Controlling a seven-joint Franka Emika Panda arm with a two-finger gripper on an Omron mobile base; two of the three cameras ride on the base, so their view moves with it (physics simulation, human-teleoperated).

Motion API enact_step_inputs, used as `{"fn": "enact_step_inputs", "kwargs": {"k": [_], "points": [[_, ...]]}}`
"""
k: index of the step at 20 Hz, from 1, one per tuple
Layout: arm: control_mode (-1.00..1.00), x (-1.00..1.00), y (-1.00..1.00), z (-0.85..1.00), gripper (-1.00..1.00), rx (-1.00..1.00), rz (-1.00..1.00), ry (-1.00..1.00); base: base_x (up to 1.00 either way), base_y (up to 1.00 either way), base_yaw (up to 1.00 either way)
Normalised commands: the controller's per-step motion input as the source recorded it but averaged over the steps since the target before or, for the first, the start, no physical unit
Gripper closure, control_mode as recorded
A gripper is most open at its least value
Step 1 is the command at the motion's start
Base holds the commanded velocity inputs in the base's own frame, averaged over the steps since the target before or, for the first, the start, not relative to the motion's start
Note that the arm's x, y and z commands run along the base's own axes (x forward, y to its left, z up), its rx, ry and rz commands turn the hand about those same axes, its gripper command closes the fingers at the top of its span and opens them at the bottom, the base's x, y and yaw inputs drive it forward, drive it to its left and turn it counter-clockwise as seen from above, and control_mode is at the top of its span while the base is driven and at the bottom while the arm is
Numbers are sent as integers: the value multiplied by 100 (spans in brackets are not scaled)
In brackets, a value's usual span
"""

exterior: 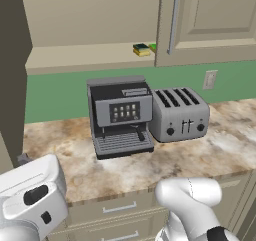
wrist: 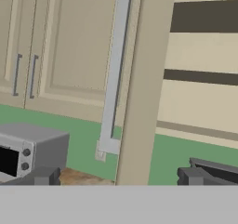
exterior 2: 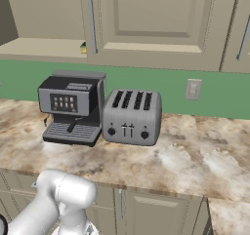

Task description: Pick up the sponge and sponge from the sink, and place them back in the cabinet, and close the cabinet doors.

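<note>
Hand view: cabinet door's (wrist: 139, 83) silver handle (wrist: 115, 69) straight ahead, centred between spread tool's (wrist: 118, 176) empty fingertips (wrist: 44, 176).

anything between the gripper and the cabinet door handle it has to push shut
Nothing visible does. In the hand view the open gripper faces the edge of the open cabinet door with its silver handle just beside, and no object between. Both sponges already lie on the cabinet shelf.
</note>
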Motion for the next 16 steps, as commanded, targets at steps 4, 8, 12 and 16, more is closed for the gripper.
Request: {"fn": "enact_step_inputs", "kwargs": {"k": [4, 8, 12, 16], "points": [[-100, 11, 1, 0, -100, 0, -8, 0, 0, 0, 0], [-100, 9, 0, -3, -100, 0, -7, -1, 0, 0, 0], [-100, 6, 0, -4, -100, 0, -6, -1, 0, 0, 0], [-100, 8, 1, -4, -100, 0, -7, -1, 0, 0, 0]]}}
